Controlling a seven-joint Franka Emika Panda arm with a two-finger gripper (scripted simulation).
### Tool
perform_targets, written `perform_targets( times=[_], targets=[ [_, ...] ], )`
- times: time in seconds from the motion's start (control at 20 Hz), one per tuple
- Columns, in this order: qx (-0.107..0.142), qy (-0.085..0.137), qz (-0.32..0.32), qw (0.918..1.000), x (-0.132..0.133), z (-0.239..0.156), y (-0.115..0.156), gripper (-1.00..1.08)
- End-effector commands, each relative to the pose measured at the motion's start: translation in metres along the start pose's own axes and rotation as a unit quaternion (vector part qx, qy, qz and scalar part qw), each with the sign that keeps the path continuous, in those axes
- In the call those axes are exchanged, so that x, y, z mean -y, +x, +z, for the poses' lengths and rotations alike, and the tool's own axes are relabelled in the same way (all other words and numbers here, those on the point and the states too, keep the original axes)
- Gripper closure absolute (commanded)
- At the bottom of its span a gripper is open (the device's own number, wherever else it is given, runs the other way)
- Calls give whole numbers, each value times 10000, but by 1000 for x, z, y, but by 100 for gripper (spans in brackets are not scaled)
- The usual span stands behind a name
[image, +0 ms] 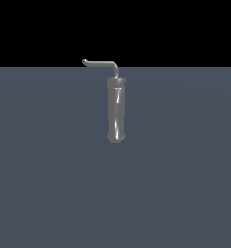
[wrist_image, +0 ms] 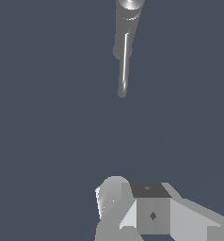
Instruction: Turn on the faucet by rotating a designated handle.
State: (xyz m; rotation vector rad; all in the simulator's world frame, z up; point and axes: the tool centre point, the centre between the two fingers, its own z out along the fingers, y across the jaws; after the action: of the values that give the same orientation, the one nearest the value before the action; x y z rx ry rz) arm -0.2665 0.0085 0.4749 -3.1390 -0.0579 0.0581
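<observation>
- I see one faucet: a glossy dark-grey cylinder, long and thick, with bright highlights along its body.
- It stands on the flat blue-grey bench, near the middle of the exterior view.
- One handle rises from the faucet's upper end: a thin silver-grey rod, bent in an L, running toward the exterior view's left and ending in a small hooked tip.
- In the wrist view I see the handle as a slim bright rod lying along the faucet.
- The gripper sits well apart from the faucet, touching nothing; only pale-grey blocky parts show, so I cannot tell whether its jaws are apart or together.
</observation>
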Motion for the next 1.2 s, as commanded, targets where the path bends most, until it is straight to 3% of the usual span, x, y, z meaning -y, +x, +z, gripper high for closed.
perform_targets(
  times=[0.0,0.6,1.15],
  targets=[
    [21,-42,-48,10000,0,2,1,108],
    [14,58,271,9996,2,-1,16,108],
    [52,309,1316,9908,6,-3,71,108]
  ],
)
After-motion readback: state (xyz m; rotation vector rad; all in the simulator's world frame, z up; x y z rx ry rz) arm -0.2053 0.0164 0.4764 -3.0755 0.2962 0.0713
